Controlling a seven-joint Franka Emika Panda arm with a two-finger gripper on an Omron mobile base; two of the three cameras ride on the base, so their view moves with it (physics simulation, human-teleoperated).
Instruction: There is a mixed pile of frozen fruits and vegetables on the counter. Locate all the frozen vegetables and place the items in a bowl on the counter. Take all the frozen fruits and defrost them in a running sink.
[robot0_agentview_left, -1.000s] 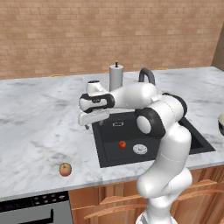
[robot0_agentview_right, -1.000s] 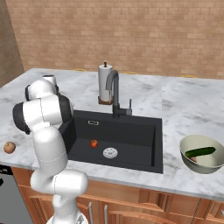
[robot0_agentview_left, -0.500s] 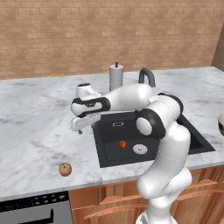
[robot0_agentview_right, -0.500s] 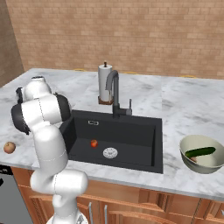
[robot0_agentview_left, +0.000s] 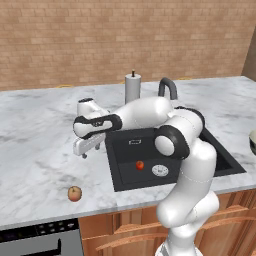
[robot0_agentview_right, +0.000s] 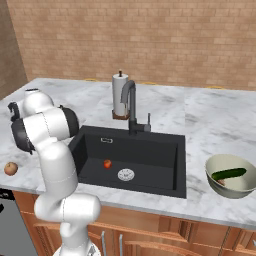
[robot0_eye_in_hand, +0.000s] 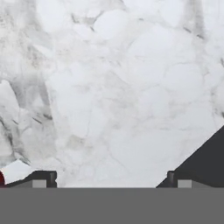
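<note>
Left base view: gripper (robot0_agentview_left: 88, 147) hangs over the counter (robot0_agentview_left: 35, 150), just left of the sink (robot0_agentview_left: 125, 172), jaws spread wide and holding nothing. Peach (robot0_agentview_left: 74, 193) rests on the counter near the front edge, apart from the gripper. Red ball (robot0_agentview_left: 140, 164) lies on the sink floor beside the drain (robot0_agentview_left: 160, 170). Right base view: bowl (robot0_agentview_right: 214, 176) sits right of the sink, with the cucumber (robot0_agentview_right: 228, 173) inside it.

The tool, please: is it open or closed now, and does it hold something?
Tool: open and holding nothing, over the counter to the left of the sink.
</note>
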